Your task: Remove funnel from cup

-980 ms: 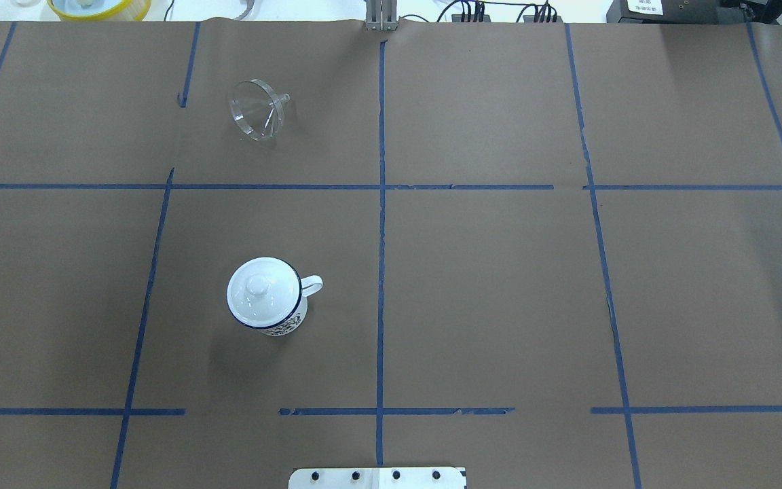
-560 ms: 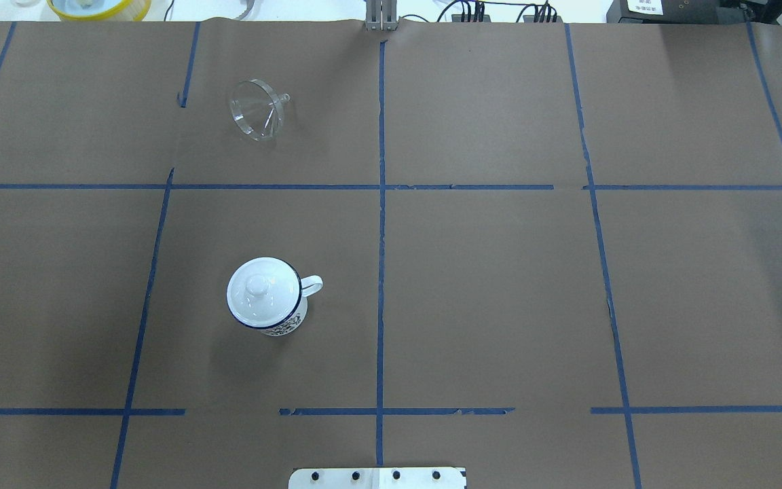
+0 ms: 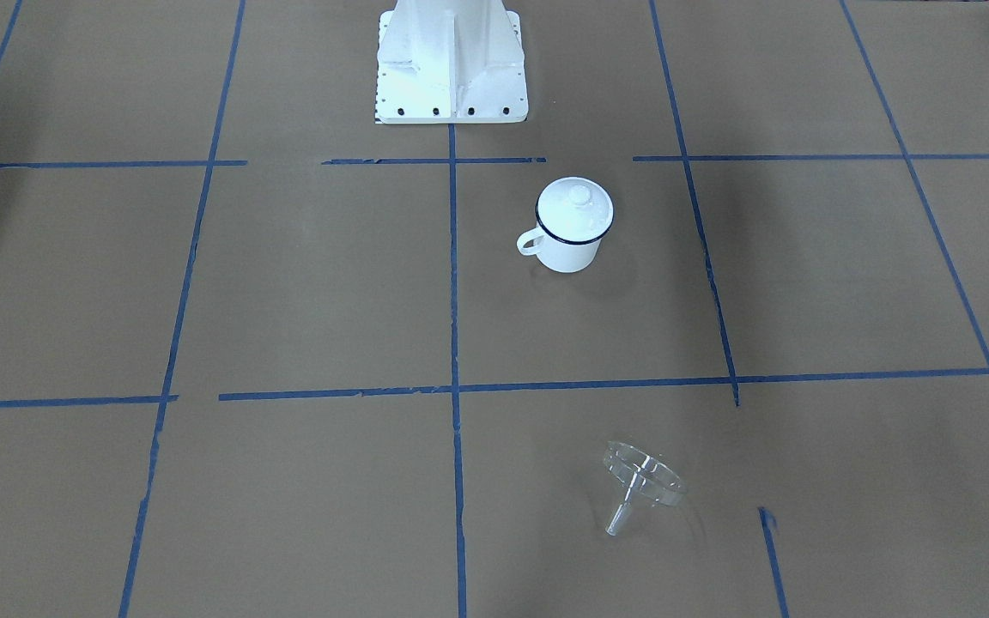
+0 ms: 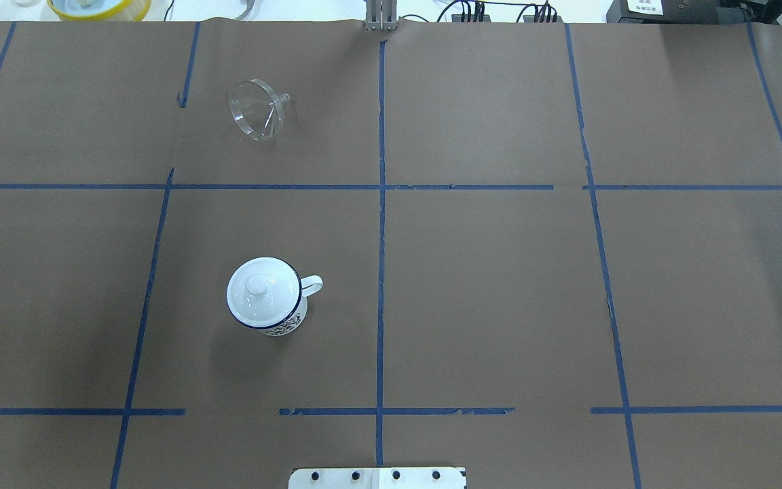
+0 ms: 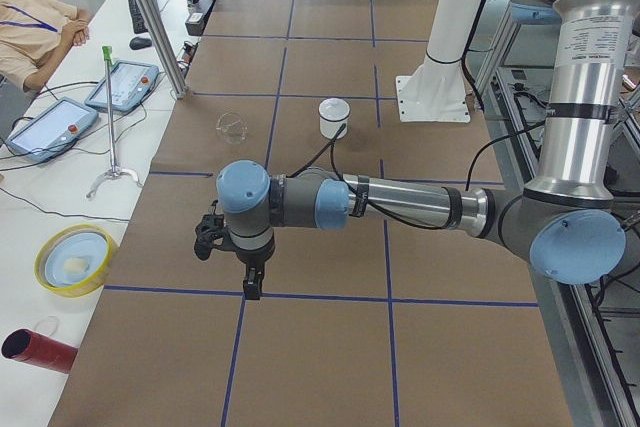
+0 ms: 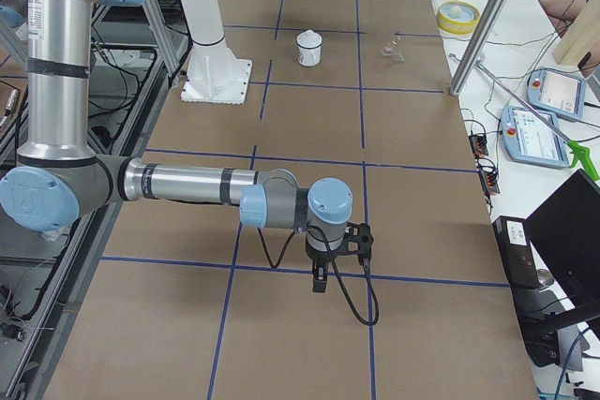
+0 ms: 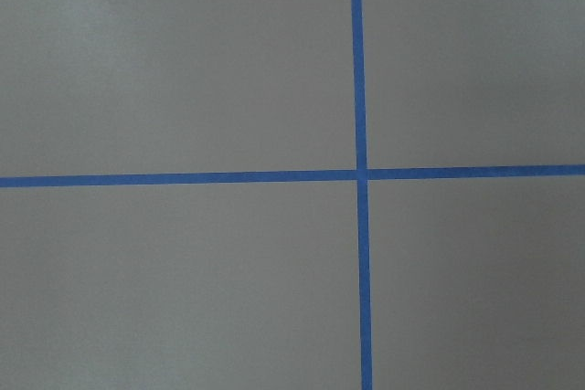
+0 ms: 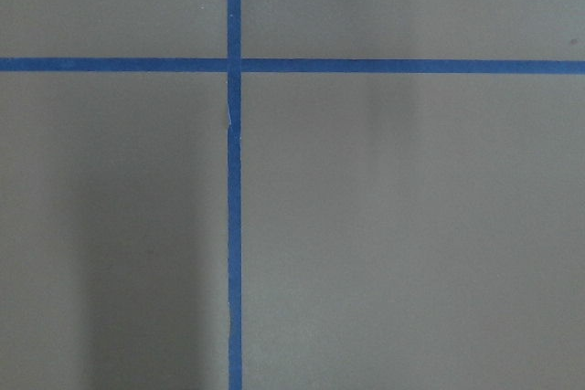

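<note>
The clear funnel (image 4: 258,117) lies on its side on the brown paper at the far left, well apart from the cup; it also shows in the front view (image 3: 642,481). The white cup (image 4: 290,324) with a blue rim stands upright nearer the robot, its handle to the right, with a white domed lid (image 4: 260,291) on top. The front view shows the cup (image 3: 567,251) too. My left gripper (image 5: 250,285) shows only in the exterior left view, high over bare paper, far from both. My right gripper (image 6: 319,282) shows only in the exterior right view. I cannot tell whether either is open or shut.
The robot's white base (image 3: 452,69) stands at the near table edge. Blue tape lines grid the paper. A yellow bowl (image 4: 99,7) sits beyond the far edge. Teach pendants (image 5: 125,85) and a metal post (image 5: 150,17) are on the operators' side.
</note>
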Controlling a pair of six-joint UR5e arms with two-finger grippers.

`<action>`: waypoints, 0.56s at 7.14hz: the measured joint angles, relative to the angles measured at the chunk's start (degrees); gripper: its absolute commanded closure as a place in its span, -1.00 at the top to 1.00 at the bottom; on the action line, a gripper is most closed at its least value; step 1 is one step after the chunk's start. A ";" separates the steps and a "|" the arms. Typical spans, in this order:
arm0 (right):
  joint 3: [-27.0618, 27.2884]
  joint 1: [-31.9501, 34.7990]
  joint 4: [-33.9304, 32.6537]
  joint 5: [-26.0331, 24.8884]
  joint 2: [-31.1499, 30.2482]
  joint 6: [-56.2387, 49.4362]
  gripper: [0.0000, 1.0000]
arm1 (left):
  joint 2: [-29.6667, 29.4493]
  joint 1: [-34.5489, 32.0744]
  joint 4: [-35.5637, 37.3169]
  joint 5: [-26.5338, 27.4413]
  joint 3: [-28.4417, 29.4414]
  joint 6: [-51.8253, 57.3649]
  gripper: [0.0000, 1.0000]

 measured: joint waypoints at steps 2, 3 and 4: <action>-0.03 0.00 0.00 0.00 0.00 0.00 1.00 | 0.10 -0.01 -1.29 -0.12 0.32 -0.75 1.00; -0.04 0.00 0.00 0.00 0.00 0.00 1.00 | 0.08 0.00 -1.39 -0.11 0.54 -0.85 1.00; -0.01 0.00 0.00 0.00 0.00 0.00 1.00 | 0.03 0.04 -1.31 -0.11 0.82 -0.86 1.00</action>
